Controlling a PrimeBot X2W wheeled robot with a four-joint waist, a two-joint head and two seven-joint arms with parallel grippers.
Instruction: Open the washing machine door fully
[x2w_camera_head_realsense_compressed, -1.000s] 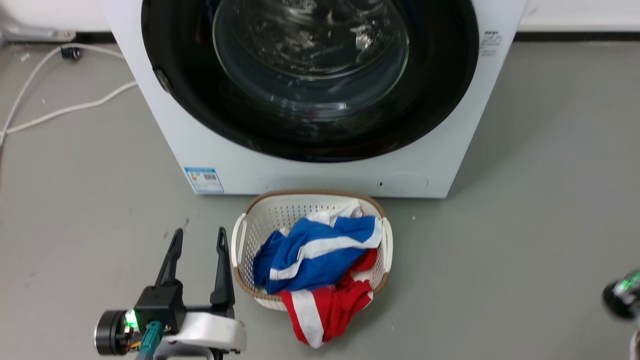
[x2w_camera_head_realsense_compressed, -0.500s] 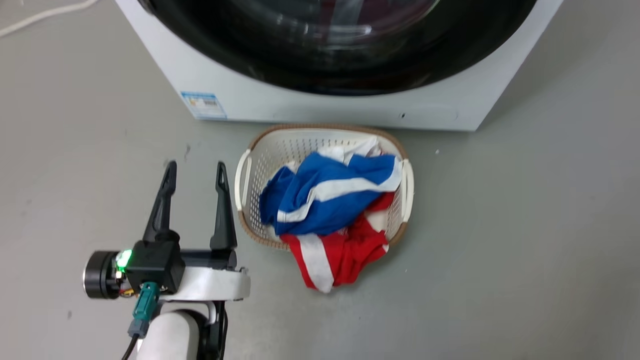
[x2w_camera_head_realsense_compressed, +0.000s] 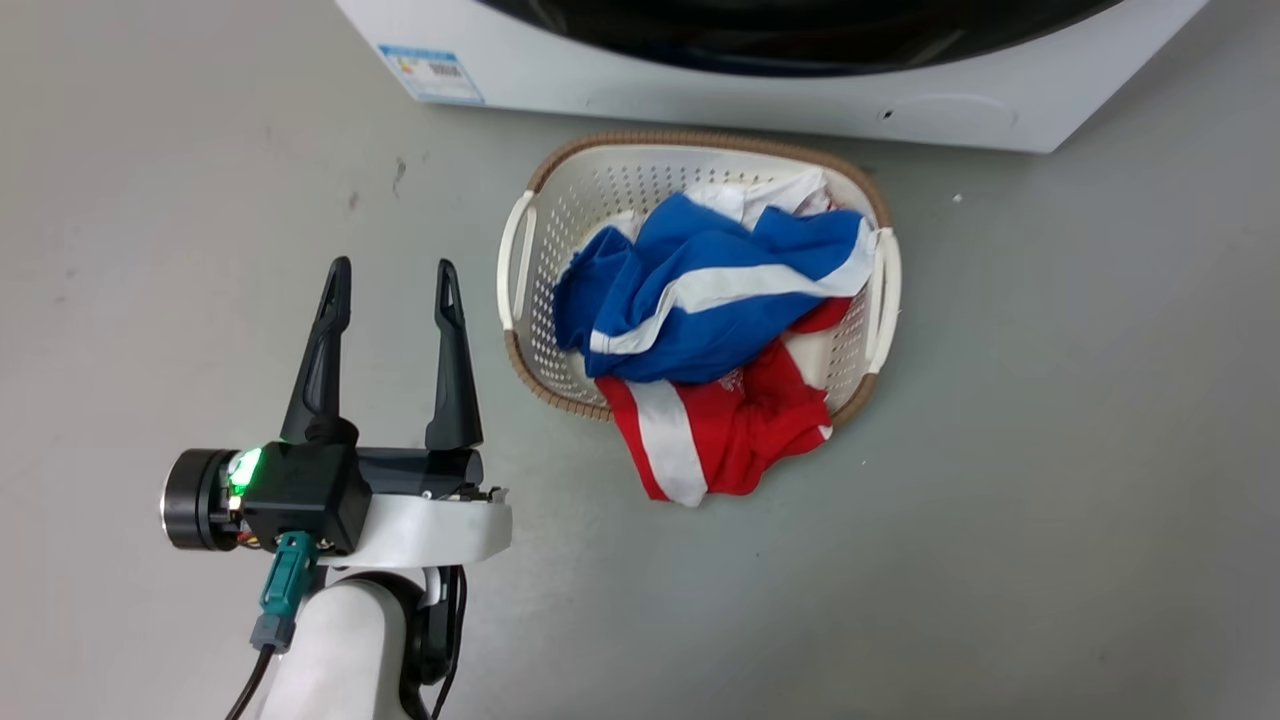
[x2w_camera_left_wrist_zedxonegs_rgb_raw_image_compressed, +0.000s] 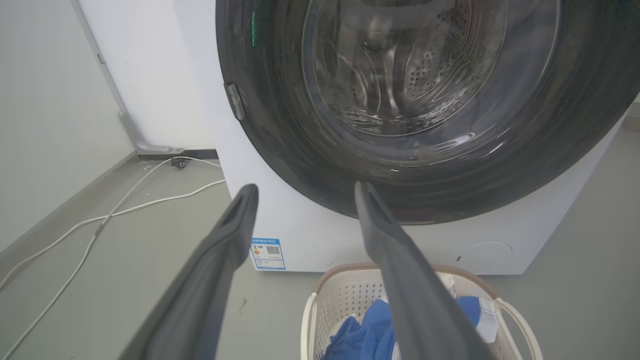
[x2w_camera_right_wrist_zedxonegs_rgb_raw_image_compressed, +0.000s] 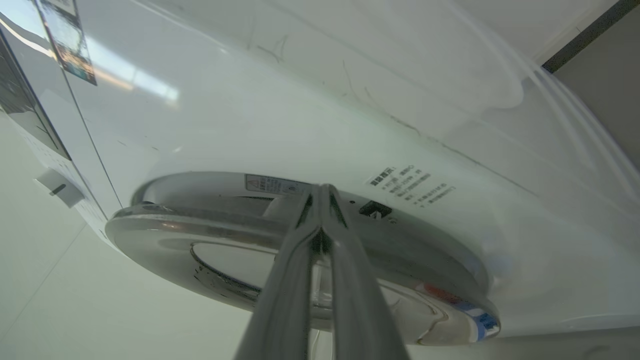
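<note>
The washing machine door (x2w_camera_left_wrist_zedxonegs_rgb_raw_image_compressed: 280, 125) is a wide glossy black disc with a clear glass bowl, standing slightly open on the white machine (x2w_camera_left_wrist_zedxonegs_rgb_raw_image_compressed: 310, 235). In the head view its lower rim (x2w_camera_head_realsense_compressed: 800, 40) shows at the top edge. My left gripper (x2w_camera_left_wrist_zedxonegs_rgb_raw_image_compressed: 305, 187) is open and holds nothing. It hovers over the floor left of the basket, pointing at the machine, and the left gripper (x2w_camera_head_realsense_compressed: 390, 290) is well short of it. My right gripper (x2w_camera_right_wrist_zedxonegs_rgb_raw_image_compressed: 320, 189) is shut, its tips at the rim of the door (x2w_camera_right_wrist_zedxonegs_rgb_raw_image_compressed: 190, 225), which is seen edge-on. Contact cannot be told.
A cream laundry basket (x2w_camera_head_realsense_compressed: 700, 160) with blue and red clothes stands on the grey floor right in front of the machine. White cables (x2w_camera_left_wrist_zedxonegs_rgb_raw_image_compressed: 100, 220) run along the floor at the left by the wall. A round white service cap (x2w_camera_left_wrist_zedxonegs_rgb_raw_image_compressed: 482, 250) sits low on the machine.
The head camera has tilted down, so the machine and basket slid up the picture. The left gripper stays open in about the same pose. The dark part at the lower right edge is gone.
</note>
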